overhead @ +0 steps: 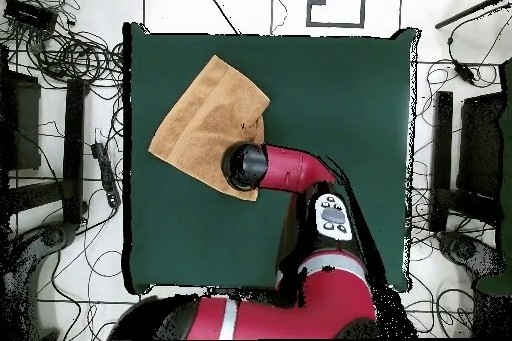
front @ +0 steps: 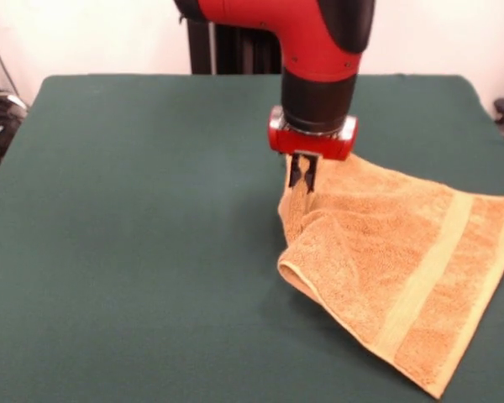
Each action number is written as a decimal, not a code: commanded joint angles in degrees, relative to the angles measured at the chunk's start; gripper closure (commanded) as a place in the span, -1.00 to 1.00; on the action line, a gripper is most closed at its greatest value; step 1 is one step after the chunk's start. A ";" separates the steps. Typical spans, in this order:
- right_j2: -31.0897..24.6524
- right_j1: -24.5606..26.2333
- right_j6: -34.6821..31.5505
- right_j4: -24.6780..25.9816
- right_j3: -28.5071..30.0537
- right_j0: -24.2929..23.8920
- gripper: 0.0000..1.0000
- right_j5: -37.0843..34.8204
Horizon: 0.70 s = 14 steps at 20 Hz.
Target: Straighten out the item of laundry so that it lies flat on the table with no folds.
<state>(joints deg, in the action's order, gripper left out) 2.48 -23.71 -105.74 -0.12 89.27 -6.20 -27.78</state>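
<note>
My pincer [front: 301,173] points straight down, pinching a raised corner of the towel [front: 403,252]; my arm [overhead: 290,169] reaches in above it. The towel drapes in folds from that corner onto the desk [front: 134,235], near one side edge

Tangled cables [overhead: 70,52] (floor [overhead: 230,2] beneath).

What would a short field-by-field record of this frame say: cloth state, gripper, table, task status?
item: orange-tan towel, lighter band near one edge
position: on the green table, at the right of the front view
state: not flat; one corner pulled up, fold along its left edge
gripper: shut on the raised towel corner
arm: reaches over the towel in the overhead view
task status: unfinished
</note>
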 commanded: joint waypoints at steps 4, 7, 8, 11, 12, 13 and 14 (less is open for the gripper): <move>-0.84 -3.36 -11.10 -2.60 4.61 5.72 1.00 -11.64; -1.11 -2.29 -11.36 -2.92 3.94 5.83 1.00 -10.60; -1.02 -1.91 -11.39 -2.86 3.39 5.91 1.00 -10.35; -1.21 0.02 -10.70 -2.13 2.67 5.52 1.00 -6.84; -1.57 1.16 -10.15 -1.95 1.94 5.04 1.00 -5.49; -2.07 2.14 -9.74 -1.68 2.10 4.54 1.00 -3.30; -1.89 3.40 -9.54 -1.15 1.11 4.43 1.00 -1.59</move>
<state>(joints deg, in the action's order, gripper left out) 3.64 -26.93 -105.74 -0.25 89.40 -2.18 -32.99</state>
